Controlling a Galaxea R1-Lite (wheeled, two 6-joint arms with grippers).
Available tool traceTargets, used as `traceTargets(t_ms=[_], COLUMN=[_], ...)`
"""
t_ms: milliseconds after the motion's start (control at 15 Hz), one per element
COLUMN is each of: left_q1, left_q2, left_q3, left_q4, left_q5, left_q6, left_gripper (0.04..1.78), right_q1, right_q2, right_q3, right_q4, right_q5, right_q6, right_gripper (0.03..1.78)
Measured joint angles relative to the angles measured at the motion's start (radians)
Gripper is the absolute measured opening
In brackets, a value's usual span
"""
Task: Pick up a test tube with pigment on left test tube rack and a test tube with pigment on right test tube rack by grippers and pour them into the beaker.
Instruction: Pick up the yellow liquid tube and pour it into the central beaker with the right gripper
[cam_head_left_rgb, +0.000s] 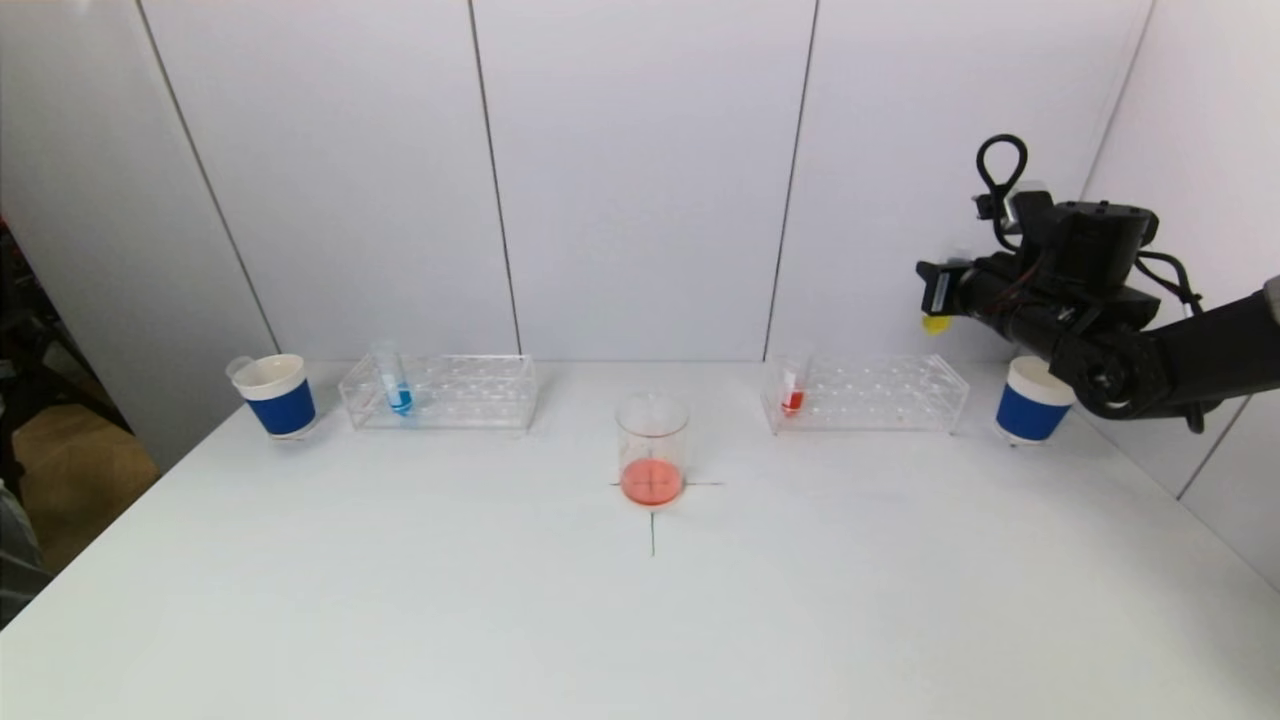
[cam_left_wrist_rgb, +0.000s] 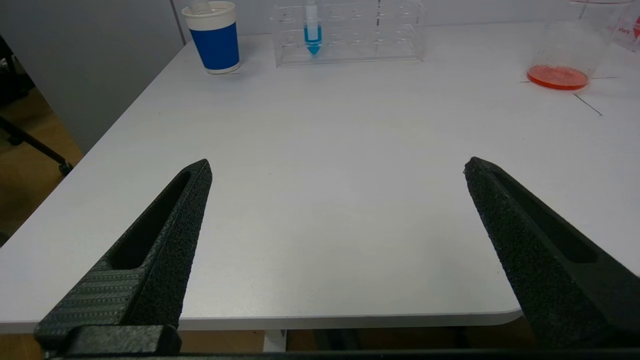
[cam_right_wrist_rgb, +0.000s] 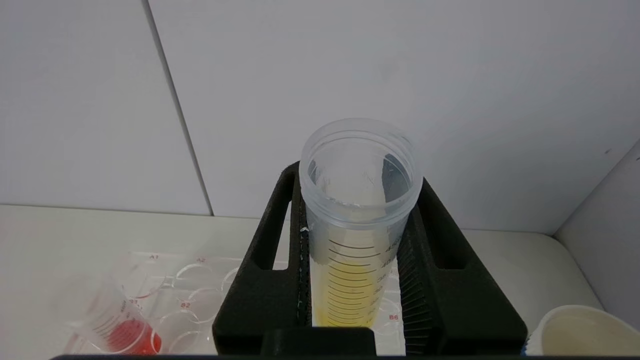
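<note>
Your right hand (cam_right_wrist_rgb: 357, 280) is clamped around a test tube with yellow pigment (cam_right_wrist_rgb: 356, 235), held up in the air at the far right, above the right test tube rack (cam_head_left_rgb: 866, 393) and the blue cup (cam_head_left_rgb: 1031, 404) at that end. In the right wrist view the tube stands upright between the two black fingers (cam_right_wrist_rgb: 265, 280), mouth open, with yellow liquid sitting low down among the printed scale lines.

Your left hand (cam_left_wrist_rgb: 337, 170) is held up over the near left edge of the white surface (cam_head_left_rgb: 640, 600), spread wide with nothing between its fingers.

The beaker (cam_head_left_rgb: 652, 449) sits in the middle of the surface on a thin cross mark and has a shallow layer of orange-red liquid in the bottom. The left test tube rack (cam_head_left_rgb: 440, 392) is far left with a tube of blue pigment (cam_head_left_rgb: 397, 385) standing in a slot towards its left end. Just left of that rack there's a second blue cup (cam_head_left_rgb: 277, 394). The right rack has a tube of red pigment (cam_head_left_rgb: 793, 391) in a slot at its left end, well apart from the tube you're holding.
</note>
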Motion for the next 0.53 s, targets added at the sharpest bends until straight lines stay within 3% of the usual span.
traceTargets(t_ms=[267, 533], left_q1=[0.0, -0.001], left_q2=[0.0, 0.0], left_q3=[0.0, 0.0], left_q4=[0.0, 0.0], left_q5=[0.0, 0.0], left_q6=[0.0, 0.0], left_gripper=[1.76, 1.76], right_q1=[0.007, 0.038], right_q2=[-0.064, -0.095], right_q3=[-0.174, -0.328], right_q4=[0.254, 0.444], right_q5=[0.011, 0.059], right_q6=[0.002, -0.005], right_gripper=[0.55, 0.55])
